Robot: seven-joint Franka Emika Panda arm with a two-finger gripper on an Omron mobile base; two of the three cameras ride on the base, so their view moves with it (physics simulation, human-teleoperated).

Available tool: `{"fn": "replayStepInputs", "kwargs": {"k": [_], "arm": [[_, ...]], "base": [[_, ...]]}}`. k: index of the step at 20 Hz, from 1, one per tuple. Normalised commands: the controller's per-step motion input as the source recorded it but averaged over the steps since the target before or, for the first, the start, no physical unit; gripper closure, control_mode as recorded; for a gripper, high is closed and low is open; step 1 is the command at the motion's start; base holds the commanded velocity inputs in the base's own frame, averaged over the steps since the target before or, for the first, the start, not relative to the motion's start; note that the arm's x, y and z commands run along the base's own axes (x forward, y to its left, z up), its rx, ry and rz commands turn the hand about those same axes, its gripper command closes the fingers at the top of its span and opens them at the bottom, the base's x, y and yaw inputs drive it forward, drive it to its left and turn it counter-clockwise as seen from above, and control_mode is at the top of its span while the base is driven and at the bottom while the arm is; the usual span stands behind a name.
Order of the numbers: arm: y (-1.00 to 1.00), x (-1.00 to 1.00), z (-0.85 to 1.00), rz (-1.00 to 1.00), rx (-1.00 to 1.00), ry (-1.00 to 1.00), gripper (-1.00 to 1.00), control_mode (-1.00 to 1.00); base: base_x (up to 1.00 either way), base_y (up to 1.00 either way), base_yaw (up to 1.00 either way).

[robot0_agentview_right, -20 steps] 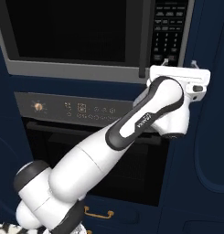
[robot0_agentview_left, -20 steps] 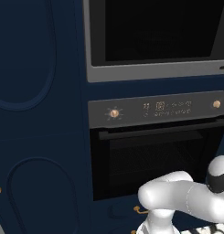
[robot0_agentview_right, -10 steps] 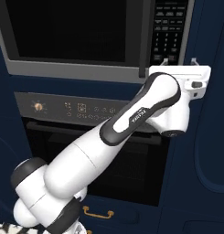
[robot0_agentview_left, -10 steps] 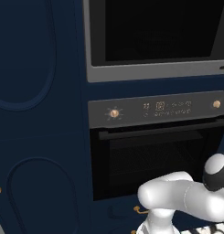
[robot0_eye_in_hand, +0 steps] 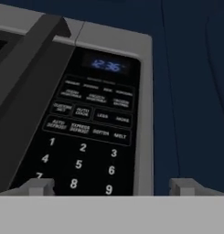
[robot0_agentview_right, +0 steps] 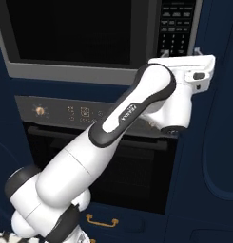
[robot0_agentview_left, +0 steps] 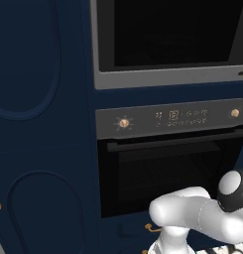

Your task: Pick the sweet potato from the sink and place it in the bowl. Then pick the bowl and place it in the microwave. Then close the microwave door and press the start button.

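The microwave [robot0_agentview_right: 89,71] sits high in the navy cabinetry, and its black glass door [robot0_agentview_right: 75,31] lies flat against the grey frame. In the hand view the microwave's keypad [robot0_eye_in_hand: 86,132] shows close up, with a lit clock, rows of labelled keys and number keys. My gripper [robot0_agentview_right: 180,52] is raised to the bottom of the keypad [robot0_agentview_right: 177,28]. It is open and holds nothing, its fingertips [robot0_eye_in_hand: 38,186] spread wide below the number keys. Many of the key labels can be read. The sweet potato, the bowl and the sink are out of view.
Below the microwave is a black oven [robot0_agentview_left: 167,168] with a knobbed control panel [robot0_agentview_left: 167,119] and a bar handle. Navy cabinet doors [robot0_agentview_left: 38,124] flank it on both sides. A drawer with a brass pull [robot0_agentview_right: 101,220] lies under the oven.
The hand has moved a little upward and closer to the keypad, with the elbow straightening. The jaws have stayed wide open.
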Motion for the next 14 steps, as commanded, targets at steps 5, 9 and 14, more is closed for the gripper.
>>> {"fn": "replayStepInputs", "kwargs": {"k": [5, 9, 14], "arm": [[0.04, -0.50, -0.07, 0.00, 0.00, 0.01, -1.00, -1.00], [0.07, -0.16, -0.21, 0.00, -0.03, 0.00, -1.00, -1.00], [0.23, 0.13, -0.22, 0.00, -0.02, 0.08, -1.00, -1.00]], "base": [[0.00, 0.00, 0.00], [0.00, 0.00, 0.00], [0.00, 0.00, 0.00]]}}
